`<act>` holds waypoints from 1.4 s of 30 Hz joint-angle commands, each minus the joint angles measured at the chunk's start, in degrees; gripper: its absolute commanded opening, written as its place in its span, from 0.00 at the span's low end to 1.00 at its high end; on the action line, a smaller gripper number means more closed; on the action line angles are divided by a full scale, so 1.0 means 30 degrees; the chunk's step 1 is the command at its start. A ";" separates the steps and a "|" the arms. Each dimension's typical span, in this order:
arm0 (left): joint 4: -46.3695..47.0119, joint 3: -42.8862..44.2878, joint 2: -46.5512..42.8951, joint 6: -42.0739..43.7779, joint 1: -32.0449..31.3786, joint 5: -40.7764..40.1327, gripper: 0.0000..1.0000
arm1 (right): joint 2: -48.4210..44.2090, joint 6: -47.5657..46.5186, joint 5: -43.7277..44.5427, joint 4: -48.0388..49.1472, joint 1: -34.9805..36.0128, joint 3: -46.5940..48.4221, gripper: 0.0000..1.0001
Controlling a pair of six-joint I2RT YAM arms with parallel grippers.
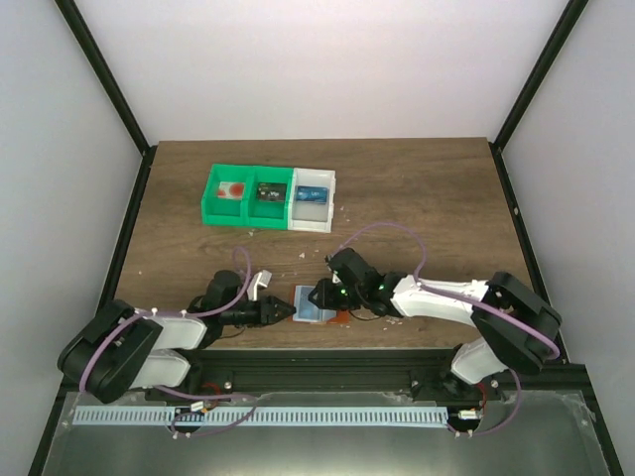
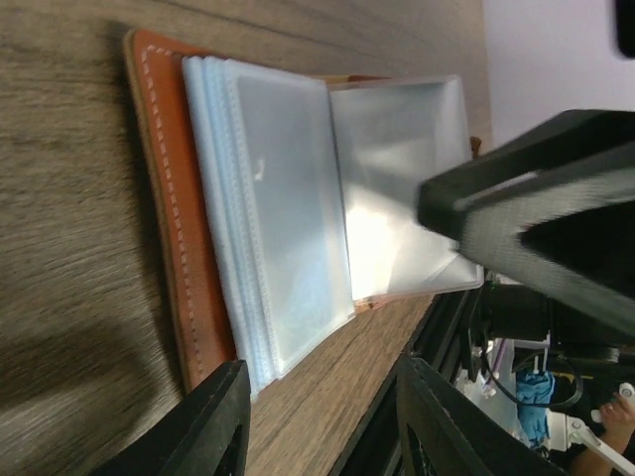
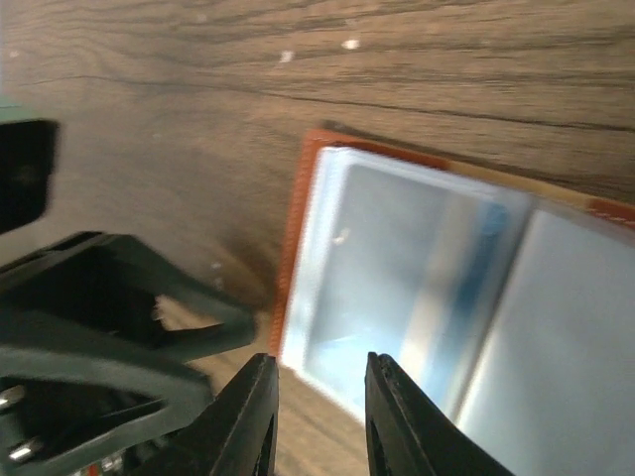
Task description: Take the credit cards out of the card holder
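Note:
The card holder (image 1: 316,309) lies open on the table between my two grippers, its orange-brown cover (image 2: 171,208) underneath and its pale clear sleeves (image 2: 293,208) fanned on top. A blue streak (image 3: 484,250) shows through one sleeve (image 3: 397,268); I cannot tell whether it is one of the credit cards. My left gripper (image 1: 285,312) (image 2: 322,421) stands open just off the holder's left edge, nothing between its fingers. My right gripper (image 1: 317,295) (image 3: 319,402) hovers over the holder's edge, jaws a little apart and holding nothing.
A green bin (image 1: 212,203) and a white bin (image 1: 327,213) stand side by side at the back. A blue card (image 1: 312,194) lies in the white one, a dark card (image 1: 266,191) and a pale card with red (image 1: 233,190) in the green one. The table's near edge is just in front of the holder.

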 commanded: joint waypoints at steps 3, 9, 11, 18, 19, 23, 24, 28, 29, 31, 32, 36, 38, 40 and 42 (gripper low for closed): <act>0.0988 -0.0369 -0.1262 -0.0144 -0.0058 -0.0074 0.45 | 0.1018 -0.0261 0.1779 -0.0876 0.0098 0.0403 0.26; 0.1443 -0.0608 -0.2216 -0.0644 -0.0058 -0.0405 0.51 | 0.2113 -0.0327 0.1801 -0.0476 0.0096 0.0208 0.26; 0.0963 -0.0452 -0.2494 -0.0498 -0.0056 -0.0564 0.52 | 0.2473 -0.0323 0.1823 -0.0494 0.0098 0.0139 0.26; 0.1506 -0.0420 -0.2497 -0.1372 -0.0043 -0.0232 0.55 | 0.2619 -0.0602 0.2574 -0.0011 0.0096 -0.0835 0.18; 0.1984 -0.0469 -0.2412 -0.1734 -0.0057 -0.0031 0.55 | 0.2650 -0.0578 0.2519 0.0248 0.0098 -0.1012 0.17; 0.2291 -0.0090 -0.2082 -0.2102 -0.0054 0.0415 0.57 | 0.2799 -0.0413 0.1930 0.1235 0.0098 -0.1527 0.12; 0.2155 0.0019 -0.2023 -0.1976 -0.0047 0.0405 0.57 | 0.2808 -0.0375 0.1849 0.1451 0.0094 -0.1675 0.11; 0.1868 0.0123 -0.1562 -0.1644 -0.0051 -0.0333 0.57 | 0.2753 -0.0256 0.1933 0.2143 0.0089 -0.2209 0.08; 0.2168 0.0064 -0.1321 -0.1739 -0.0057 -0.0421 0.57 | 0.2685 -0.0238 0.1948 0.2308 0.0093 -0.2381 0.08; 0.3079 -0.0044 -0.0775 -0.2082 -0.0058 -0.0212 0.57 | 0.2558 -0.0197 0.1936 0.2724 0.0094 -0.2689 0.07; 0.3602 -0.0096 -0.0471 -0.2255 -0.0058 -0.0091 0.58 | 0.2497 -0.0128 0.1882 0.3051 0.0079 -0.2870 0.07; 0.4339 0.0027 0.0592 -0.2206 -0.0054 -0.0117 0.58 | 0.2562 0.0330 0.1233 0.4171 0.0092 -0.3410 0.05; 0.4778 0.0051 0.1161 -0.2298 -0.0058 -0.0017 0.58 | 0.2700 0.0527 0.0923 0.4673 0.0098 -0.3595 0.03; 0.5758 -0.0069 0.1735 -0.2813 -0.0052 0.0255 0.58 | 0.2868 0.0641 0.0622 0.4996 0.0097 -0.3700 0.02; 0.6362 -0.0145 0.2029 -0.3113 -0.0058 0.0381 0.58 | 0.2955 0.0771 0.0384 0.5272 0.0098 -0.3759 0.01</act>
